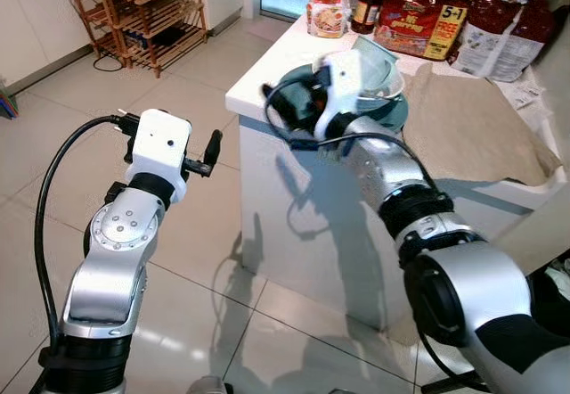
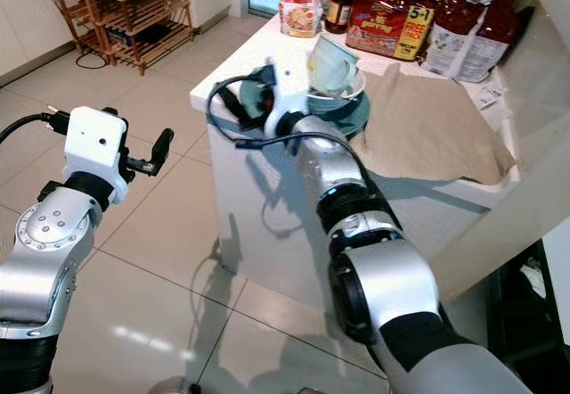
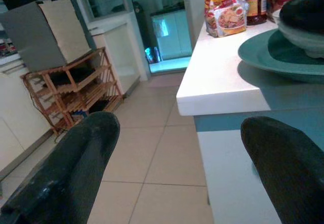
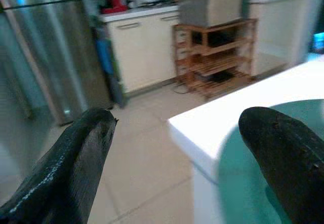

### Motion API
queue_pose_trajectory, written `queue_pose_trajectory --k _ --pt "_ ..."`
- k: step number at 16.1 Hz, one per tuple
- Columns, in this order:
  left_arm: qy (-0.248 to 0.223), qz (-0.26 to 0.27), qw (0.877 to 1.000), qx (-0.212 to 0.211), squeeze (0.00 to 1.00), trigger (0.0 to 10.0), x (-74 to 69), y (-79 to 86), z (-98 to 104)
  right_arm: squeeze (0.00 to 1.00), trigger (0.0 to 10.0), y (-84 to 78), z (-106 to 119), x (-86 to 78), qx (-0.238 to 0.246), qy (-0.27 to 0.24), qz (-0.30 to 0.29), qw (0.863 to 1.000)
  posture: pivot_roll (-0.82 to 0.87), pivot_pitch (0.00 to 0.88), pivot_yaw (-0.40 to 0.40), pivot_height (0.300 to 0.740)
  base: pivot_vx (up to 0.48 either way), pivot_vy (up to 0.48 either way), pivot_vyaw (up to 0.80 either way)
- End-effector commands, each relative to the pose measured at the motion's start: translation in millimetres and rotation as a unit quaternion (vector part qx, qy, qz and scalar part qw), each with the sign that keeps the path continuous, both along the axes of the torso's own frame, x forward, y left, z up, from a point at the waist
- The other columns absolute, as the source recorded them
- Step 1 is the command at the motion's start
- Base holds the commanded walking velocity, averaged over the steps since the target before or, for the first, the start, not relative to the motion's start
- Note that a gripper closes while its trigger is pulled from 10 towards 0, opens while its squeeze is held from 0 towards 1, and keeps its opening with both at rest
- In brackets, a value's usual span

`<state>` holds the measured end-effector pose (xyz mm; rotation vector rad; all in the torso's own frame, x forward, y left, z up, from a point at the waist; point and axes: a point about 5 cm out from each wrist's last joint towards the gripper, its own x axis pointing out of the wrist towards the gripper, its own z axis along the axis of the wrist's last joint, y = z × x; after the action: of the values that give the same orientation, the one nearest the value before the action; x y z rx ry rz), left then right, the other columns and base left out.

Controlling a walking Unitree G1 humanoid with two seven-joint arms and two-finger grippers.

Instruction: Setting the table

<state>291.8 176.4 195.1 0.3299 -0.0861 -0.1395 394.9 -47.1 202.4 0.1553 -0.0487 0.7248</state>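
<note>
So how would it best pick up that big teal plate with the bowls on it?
Probably by the teal plate's rim at the counter corner, coming in level from the floor side. The rim nears the edge there, and the right gripper is already open beside it. Bowls block the middle.

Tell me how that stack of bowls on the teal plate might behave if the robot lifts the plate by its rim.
The bowls sit loosely, the top one tilted, so they would probably slide or tip. The teal plate looks glazed, likely slippery and breakable. The right gripper, open at its rim near the counter edge, would carry an uneven load.
</note>
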Motion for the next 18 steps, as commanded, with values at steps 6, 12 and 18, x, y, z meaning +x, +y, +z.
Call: queue_pose_trajectory --k 6,12,18 --pt "0.021 -0.080 0.997 -0.008 0.00 10.0 -4.9 -15.9 -1 0.00 10.0 15.8 -21 -12.5 -0.020 0.050 0.100 0.994 0.14 0.031 -0.076 0.740 0.000 0.000 0.00" --pt "0.081 -0.202 0.976 0.021 0.00 10.0 -23.9 -32.0 -14 0.00 10.0 0.8 -28 -6.3 -0.048 0.069 0.045 0.995 0.14 0.030 -0.076 0.740 0.000 0.000 0.00" --pt "0.084 -0.201 0.976 0.021 0.00 10.0 -23.8 -31.5 -13 0.00 10.0 -14.8 -29 1.9 -0.071 0.078 -0.041 0.994 0.14 0.032 -0.074 0.740 0.000 0.000 0.00"
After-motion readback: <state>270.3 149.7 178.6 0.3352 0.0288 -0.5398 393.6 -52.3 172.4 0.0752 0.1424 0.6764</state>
